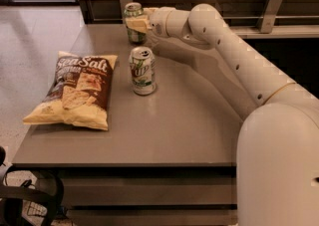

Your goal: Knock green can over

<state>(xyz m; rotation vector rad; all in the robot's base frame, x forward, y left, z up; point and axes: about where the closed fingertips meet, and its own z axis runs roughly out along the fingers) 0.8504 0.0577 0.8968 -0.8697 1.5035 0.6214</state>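
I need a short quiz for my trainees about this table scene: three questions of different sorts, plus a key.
1. True or false: the green can lies on its side on the table.
2. Which thing is the tool closest to? A. the chip bag B. the white can C. the green can
3. Fill in: ___ cans stand upright on the table.

Key: 1 false, it stands upright near the back edge; 2 C; 3 two.
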